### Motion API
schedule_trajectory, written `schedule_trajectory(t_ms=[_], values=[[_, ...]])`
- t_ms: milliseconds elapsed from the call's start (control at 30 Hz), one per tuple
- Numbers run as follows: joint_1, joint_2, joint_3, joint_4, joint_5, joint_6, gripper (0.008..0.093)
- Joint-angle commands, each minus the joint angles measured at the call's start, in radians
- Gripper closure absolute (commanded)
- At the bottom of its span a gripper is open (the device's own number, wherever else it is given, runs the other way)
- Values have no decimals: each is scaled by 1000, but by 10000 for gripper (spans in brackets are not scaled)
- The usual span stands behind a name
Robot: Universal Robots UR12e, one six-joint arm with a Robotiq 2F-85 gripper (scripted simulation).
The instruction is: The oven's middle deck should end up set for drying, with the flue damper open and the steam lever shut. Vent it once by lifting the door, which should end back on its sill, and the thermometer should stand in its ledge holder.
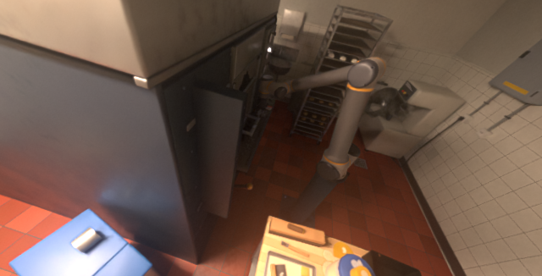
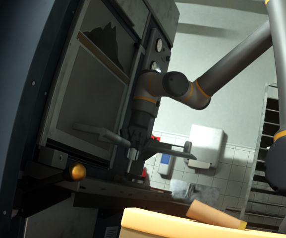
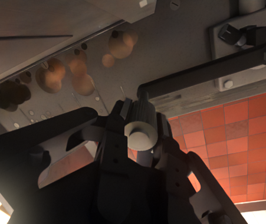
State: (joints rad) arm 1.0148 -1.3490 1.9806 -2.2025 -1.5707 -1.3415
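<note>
My gripper points down at the right end of the oven's middle deck, and its fingers clasp the ribbed grey head of the thermometer. In the second side camera the gripper holds the thermometer upright just above the ledge, its stem reaching down toward the ledge. The deck door hangs to the left with its bar handle beside my fingers. A dark flat lever juts out to the right at gripper height. A brass-knobbed lever sticks out at the ledge's left end.
The door handle lies right beside the gripper on its left and the dark lever on its right. A control column with round gauges rises behind the wrist. A baking rack stands behind the arm and a wooden table lies below.
</note>
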Motion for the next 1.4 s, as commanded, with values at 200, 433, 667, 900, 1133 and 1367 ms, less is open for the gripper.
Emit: schedule_trajectory(t_ms=[200,433,667,900,1133,1367], values=[[0,0,-1,0,0,0,819],[0,0,-1,0,0,0,934],[-3,-5,5,-2,0,-3,934],[-11,-20,24,-6,0,-11,934],[-21,-34,42,-9,0,-21,934],[-32,-47,58,-12,0,-31,934]])
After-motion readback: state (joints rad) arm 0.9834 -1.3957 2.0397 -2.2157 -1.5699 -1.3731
